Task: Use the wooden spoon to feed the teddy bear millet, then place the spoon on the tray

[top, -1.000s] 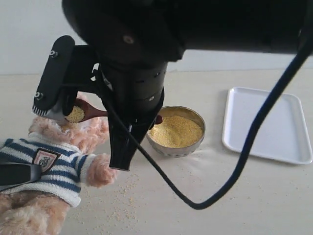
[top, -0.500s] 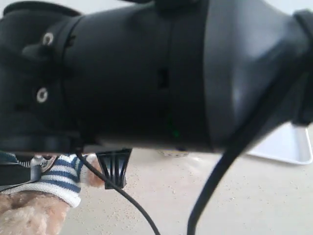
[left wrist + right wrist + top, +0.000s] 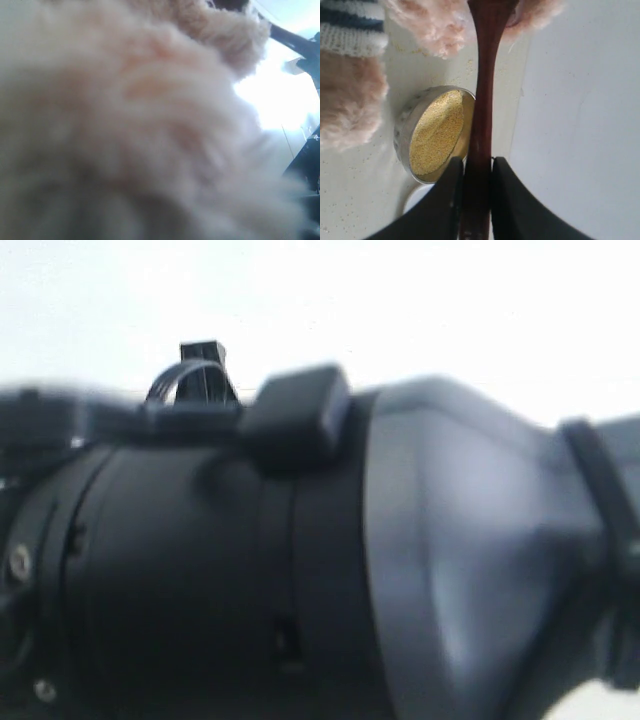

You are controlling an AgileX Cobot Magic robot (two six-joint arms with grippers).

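Observation:
In the right wrist view my right gripper [image 3: 477,167] is shut on the handle of the dark wooden spoon [image 3: 482,100]. The handle runs up to the teddy bear's fur [image 3: 440,25], where the spoon's small bowl is cut off by the frame edge. The bear's striped sweater [image 3: 350,22] and a fluffy limb [image 3: 347,100] lie beside the shiny metal bowl [image 3: 401,131] heaped with yellow millet [image 3: 437,132]. A white rounded corner, probably the tray [image 3: 417,197], peeks out beside the fingers. The left wrist view is filled with blurred teddy bear fur [image 3: 125,100]; my left gripper's fingers are not distinguishable.
A black arm segment [image 3: 300,570] sits right in front of the exterior camera and hides the whole table. Loose millet grains [image 3: 465,65] are scattered on the pale tabletop between the bear and the bowl.
The black arm has moved across the exterior camera, from partly covering the scene to blocking it fully. The bear, bowl and tray seen a second ago are now hidden there.

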